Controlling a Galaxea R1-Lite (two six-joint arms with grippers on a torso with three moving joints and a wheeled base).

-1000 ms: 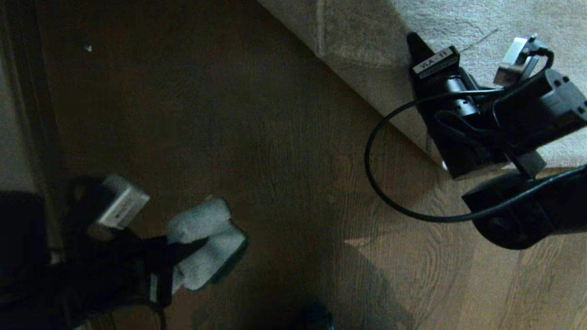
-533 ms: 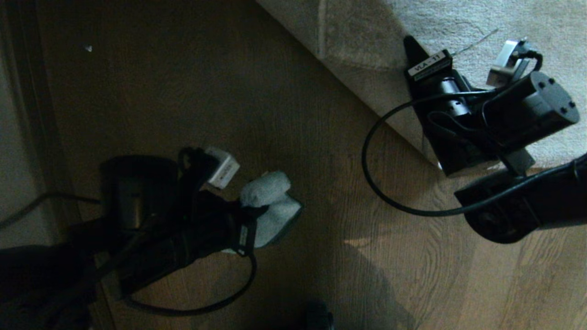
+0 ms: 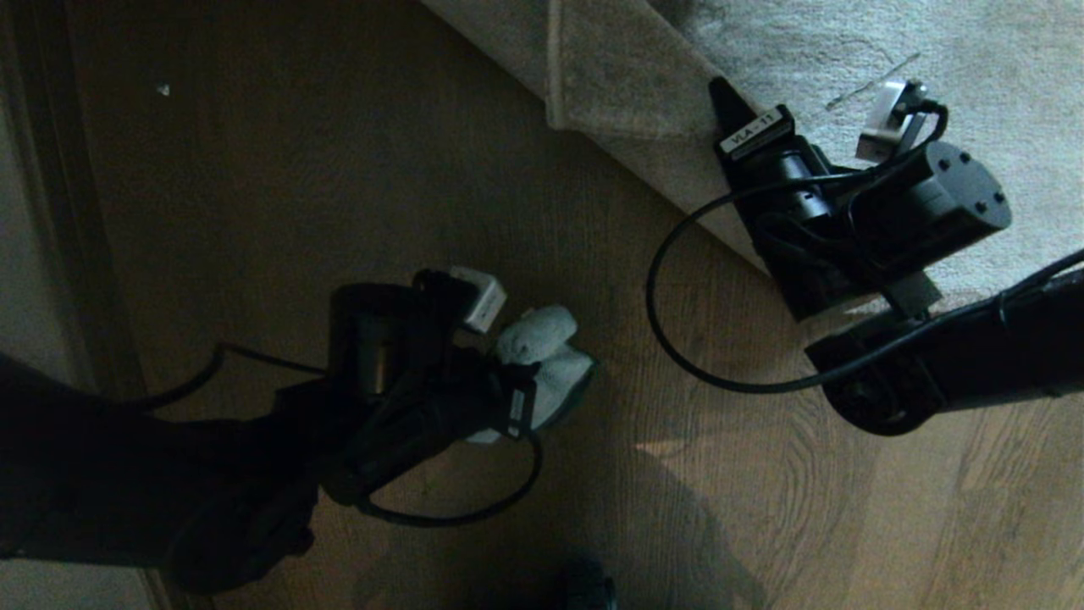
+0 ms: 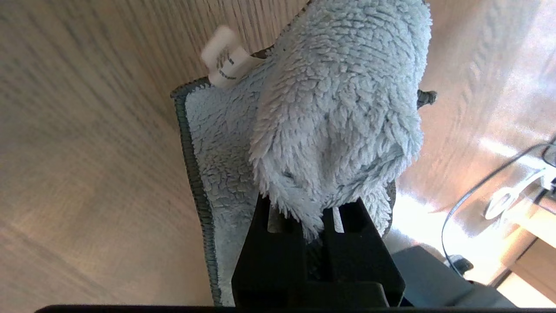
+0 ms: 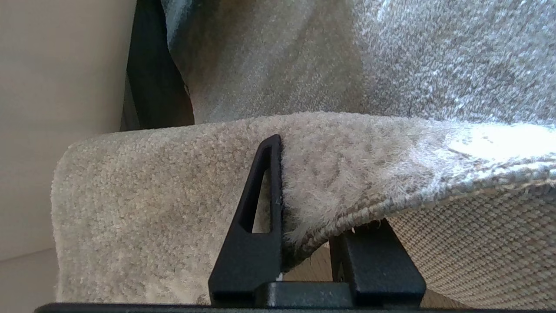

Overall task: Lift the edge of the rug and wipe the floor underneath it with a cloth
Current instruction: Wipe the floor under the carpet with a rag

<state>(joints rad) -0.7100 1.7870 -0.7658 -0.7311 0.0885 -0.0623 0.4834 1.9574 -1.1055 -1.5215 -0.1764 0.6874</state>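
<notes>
The pale bluish fuzzy cloth (image 3: 546,356) (image 4: 330,108) is bunched in my left gripper (image 3: 532,385) (image 4: 312,213), which is shut on it low over the brown wood floor (image 3: 381,169), left of the rug. My right gripper (image 3: 730,106) (image 5: 321,191) is shut on the rug edge (image 3: 627,102) (image 5: 391,204). One finger lies on the grey pile and the other is under the woven beige backing (image 5: 478,243). The edge is raised off the floor and folded, with floor showing beneath it in the right wrist view.
A dark skirting strip and pale wall (image 3: 34,212) run down the left side. The right arm's black cable (image 3: 677,322) loops over the floor below the rug. A small white speck (image 3: 163,88) lies far left. A dark object (image 3: 584,589) sits at the bottom.
My left arm has carried the cloth rightward and further out across the floor toward the rug. My right gripper has shifted left with the rug edge, and the fold moved with it.
</notes>
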